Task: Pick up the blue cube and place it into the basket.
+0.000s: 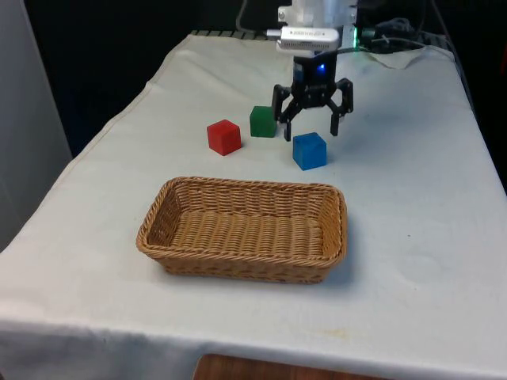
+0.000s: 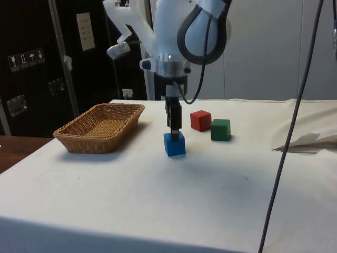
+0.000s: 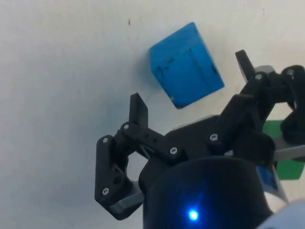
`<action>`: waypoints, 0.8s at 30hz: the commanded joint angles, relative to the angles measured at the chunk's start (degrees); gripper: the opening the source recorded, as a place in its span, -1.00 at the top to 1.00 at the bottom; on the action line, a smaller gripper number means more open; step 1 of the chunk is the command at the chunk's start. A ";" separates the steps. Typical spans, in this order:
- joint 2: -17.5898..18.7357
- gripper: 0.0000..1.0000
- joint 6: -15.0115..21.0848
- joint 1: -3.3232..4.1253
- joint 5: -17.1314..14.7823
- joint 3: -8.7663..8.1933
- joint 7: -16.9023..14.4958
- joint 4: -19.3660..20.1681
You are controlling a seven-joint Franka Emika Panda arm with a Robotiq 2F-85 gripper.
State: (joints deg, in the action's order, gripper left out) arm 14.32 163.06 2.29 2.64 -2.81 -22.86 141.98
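Nearest the front camera, the basket (image 1: 244, 229) is seen lying on the white-clothed bench (image 1: 412, 237), and nothing is held in it; no part of the placing has been done. Beyond it, taken from the front view's left to its right, a red cube (image 1: 224, 137) is found first, then a green cube (image 1: 262, 121), then the blue cube (image 1: 309, 150), which rests on the cloth just beyond the basket's far rim, towards its right-hand end.

Above and slightly behind the blue cube the pincer (image 1: 313, 120) is held, its two fingers spread wide and nothing gripped between them. In the wrist view the blue cube (image 3: 186, 65) is seen lying ahead of the fingertips (image 3: 138, 109), not yet between them, and turned at an angle to the line on which the fingers would close. In the side view the pincer (image 2: 174, 128) is shown low, its tips close over the blue cube's (image 2: 174, 143) top face; whether they touch it cannot be told.

The task is judged to be at its approach stage. Nothing has been lifted. What is left is taken to be the whole of the real work: the fingers are to be brought down around the cube, closed, the cube raised, carried across to the basket (image 2: 100, 126) and let go inside it.
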 commanded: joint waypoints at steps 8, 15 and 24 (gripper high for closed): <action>4.47 -1.00 4.58 0.34 0.63 -0.57 -0.63 -0.52; 6.30 0.43 5.67 0.00 0.00 0.00 -1.43 -0.92; 6.42 0.99 5.73 0.00 0.00 0.00 -1.66 -0.92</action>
State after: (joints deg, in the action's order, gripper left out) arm 20.74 168.79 2.29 2.64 -2.81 -24.52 141.06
